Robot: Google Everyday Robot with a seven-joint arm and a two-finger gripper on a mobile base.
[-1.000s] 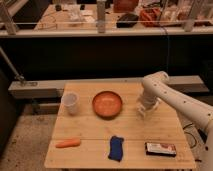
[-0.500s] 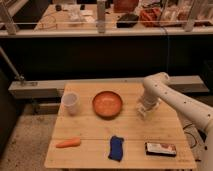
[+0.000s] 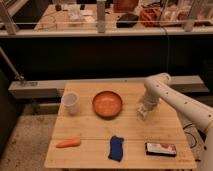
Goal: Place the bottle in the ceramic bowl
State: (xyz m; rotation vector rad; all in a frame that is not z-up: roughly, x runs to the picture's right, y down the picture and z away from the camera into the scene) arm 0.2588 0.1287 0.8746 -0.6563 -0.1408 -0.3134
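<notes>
The orange-brown ceramic bowl (image 3: 107,103) sits on the wooden table (image 3: 90,130), near the middle of its far half and with nothing in it. To its right, the white arm comes in from the right edge and bends down to the table. My gripper (image 3: 144,111) points downward there, about a hand's width from the bowl's right rim. The small white bottle (image 3: 143,115) stands on the table right at the gripper's tip. The wrist covers its upper part, and I cannot separate it cleanly from the gripper.
A white cup (image 3: 71,102) stands left of the bowl. An orange carrot (image 3: 68,143) lies at the front left, a blue cloth (image 3: 116,148) at the front middle, and a flat dark box (image 3: 161,148) at the front right. A grey ledge and cluttered benches lie behind the table.
The arm has stayed over the bottle at the same spot. Nothing on the table has moved.
</notes>
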